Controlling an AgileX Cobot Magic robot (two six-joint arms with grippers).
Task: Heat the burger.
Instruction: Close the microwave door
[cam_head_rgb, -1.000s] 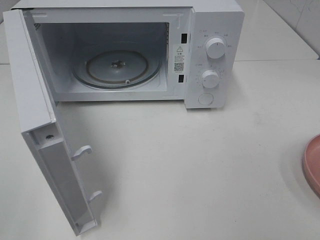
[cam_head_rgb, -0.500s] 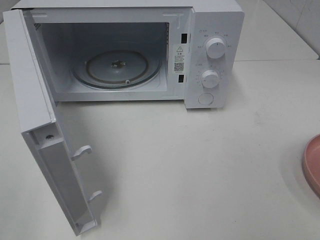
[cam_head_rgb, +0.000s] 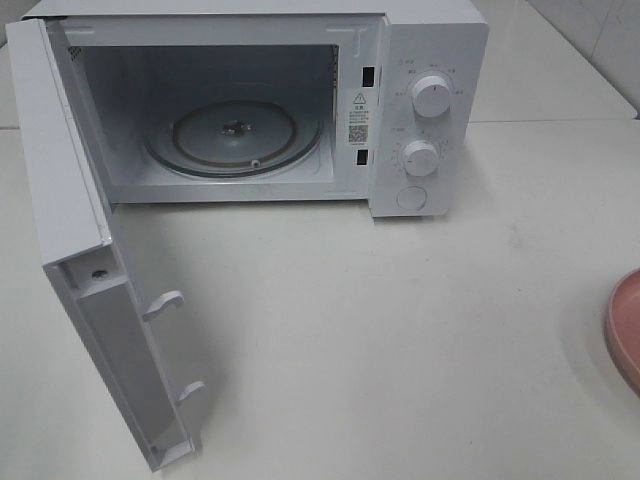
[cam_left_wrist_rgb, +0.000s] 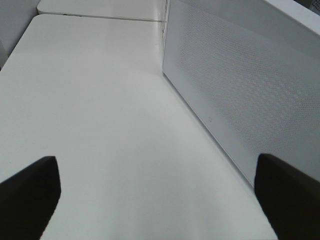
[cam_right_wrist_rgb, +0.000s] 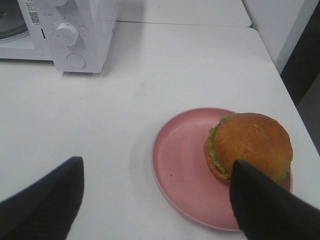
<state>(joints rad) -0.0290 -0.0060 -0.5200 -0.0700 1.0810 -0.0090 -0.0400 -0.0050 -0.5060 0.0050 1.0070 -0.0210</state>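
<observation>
Nothing has moved since the earlier frame as far as I can see from the high camera: the white microwave (cam_head_rgb: 270, 105) stands at the back of the tabletop (cam_head_rgb: 400, 330) exactly as it did, and neither arm shows in that view. Its door (cam_head_rgb: 95, 270) is swung fully open toward the left front, and I can look straight into the cavity at the bare glass turntable (cam_head_rgb: 235, 135). Two round knobs (cam_head_rgb: 431, 97) sit one above the other on the right control panel, with a round button (cam_head_rgb: 411, 198) below them. At the far right edge of the high view I see only a sliver of the pink plate (cam_head_rgb: 626, 330). My right wrist camera shows the whole plate, well apart from the microwave, and the burger (cam_right_wrist_rgb: 250, 147) sits on it toward one side, bun up, with green lettuce showing under the bun. My right hand (cam_right_wrist_rgb: 160, 200) hovers above the plate with its fingers (cam_right_wrist_rgb: 265, 205) spread wide apart and holding nothing; one dark finger overlaps the burger's edge in that view, though I cannot tell whether it touches. My left hand (cam_left_wrist_rgb: 160, 197) is also spread wide and empty, over bare tabletop just beside the perforated outer face of the open door.
</observation>
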